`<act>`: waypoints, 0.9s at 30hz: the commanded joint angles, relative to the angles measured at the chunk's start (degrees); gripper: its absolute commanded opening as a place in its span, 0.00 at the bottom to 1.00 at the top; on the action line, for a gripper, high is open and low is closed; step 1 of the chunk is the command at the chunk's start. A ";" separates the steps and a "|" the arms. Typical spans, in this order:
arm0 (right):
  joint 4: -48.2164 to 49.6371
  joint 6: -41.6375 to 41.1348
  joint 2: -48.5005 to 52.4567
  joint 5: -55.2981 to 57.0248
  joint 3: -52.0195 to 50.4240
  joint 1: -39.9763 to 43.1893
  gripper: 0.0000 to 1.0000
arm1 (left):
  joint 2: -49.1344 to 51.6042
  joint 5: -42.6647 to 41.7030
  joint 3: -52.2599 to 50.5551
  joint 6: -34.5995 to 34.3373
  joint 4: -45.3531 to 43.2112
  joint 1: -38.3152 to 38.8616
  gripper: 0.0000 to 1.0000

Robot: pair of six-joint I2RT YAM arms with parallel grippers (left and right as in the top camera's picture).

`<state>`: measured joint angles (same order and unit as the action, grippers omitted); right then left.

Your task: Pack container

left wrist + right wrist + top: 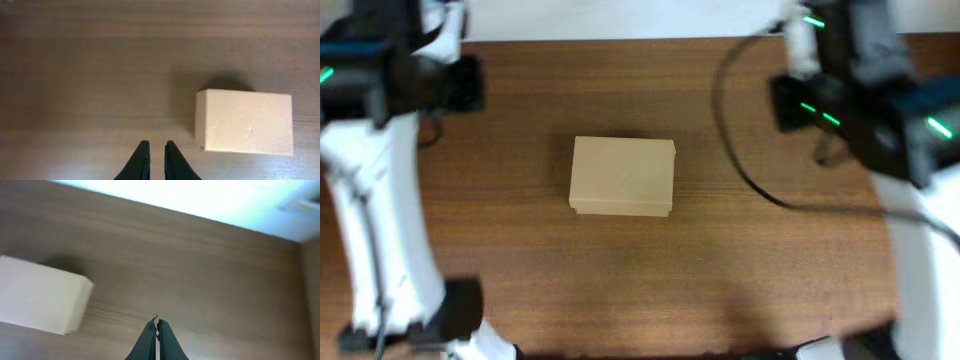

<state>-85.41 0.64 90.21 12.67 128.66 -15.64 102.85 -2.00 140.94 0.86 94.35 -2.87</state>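
Observation:
The container (pixel 622 176) is a plain tan cardboard box lying flat at the middle of the wooden table, its lid closed. It also shows in the left wrist view (pixel 245 121) and in the right wrist view (pixel 40 295). My left gripper (pixel 157 145) is empty, its fingers nearly together, held above bare table to the left of the box and apart from it. My right gripper (pixel 157 321) is shut and empty, held above bare table to the right of the box. No other item for packing is in view.
The brown wooden table (pixel 770 270) ends at a white strip along the far edge (pixel 200 200). A black cable (pixel 740 160) hangs from the right arm (pixel 850 100) over the table right of the box. The left arm (pixel 380 90) stands at the far left.

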 commanded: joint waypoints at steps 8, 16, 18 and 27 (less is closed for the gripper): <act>0.26 -4.35 -38.60 3.65 -31.91 6.67 0.04 | -28.89 5.29 -43.89 -0.87 -15.58 -1.40 0.12; -4.31 -7.15 -48.43 3.28 -42.12 6.67 0.38 | -42.60 6.40 -61.83 -1.25 -21.53 -1.25 1.00; -4.17 -7.15 -48.68 3.26 -42.36 6.67 0.83 | -43.65 6.36 -63.43 -1.25 -21.46 -1.25 1.00; -3.96 -7.15 -48.65 3.23 -42.38 6.67 0.99 | -43.06 6.34 -64.15 -1.27 -21.44 -1.25 0.99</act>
<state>-89.73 -5.87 42.04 15.20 86.54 -9.39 59.61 3.70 77.45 -0.23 73.21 -4.25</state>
